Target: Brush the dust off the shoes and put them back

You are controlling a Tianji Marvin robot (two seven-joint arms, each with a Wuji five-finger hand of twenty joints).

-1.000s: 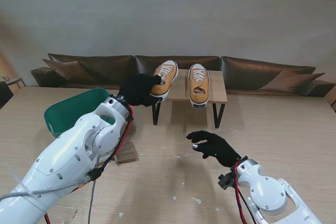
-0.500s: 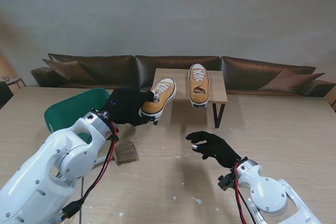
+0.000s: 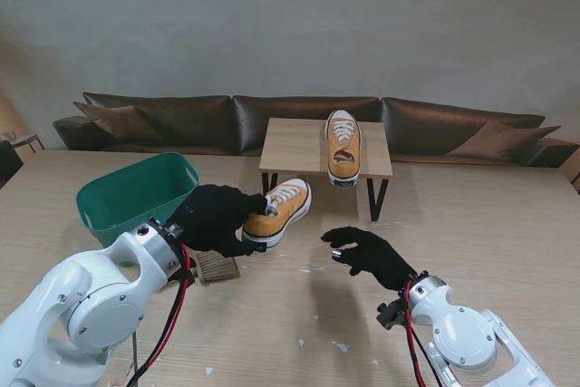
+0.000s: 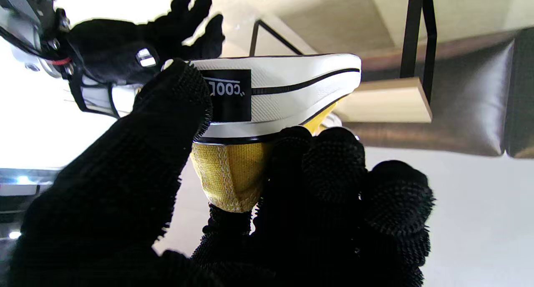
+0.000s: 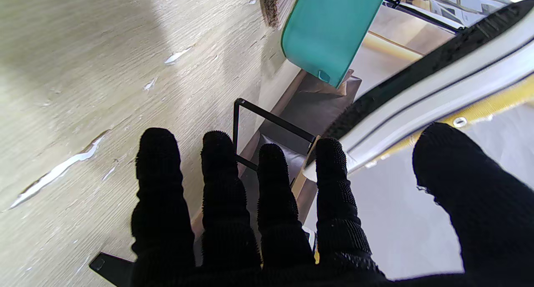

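One yellow shoe (image 3: pixel 276 210) is gripped at the heel by the left hand (image 3: pixel 216 217) and held over the table, toe pointing away toward the rack (image 3: pixel 294 147). The brush (image 3: pixel 217 266) lies nearest that occupied hand; the right hand (image 3: pixel 367 253) is spread and empty.

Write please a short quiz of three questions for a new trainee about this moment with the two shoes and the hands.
1. True or false: the left hand holds a yellow shoe by its heel end.
2. Where is the other shoe? A) in the green basin B) on the small wooden rack C) in the right hand
3. Fill in: the brush lies on the table, nearer to me than the ____ hand.

Key:
1. True; the left wrist view shows fingers and thumb closed around the heel.
2. B
3. left; the right hand holds nothing, its fingers apart.
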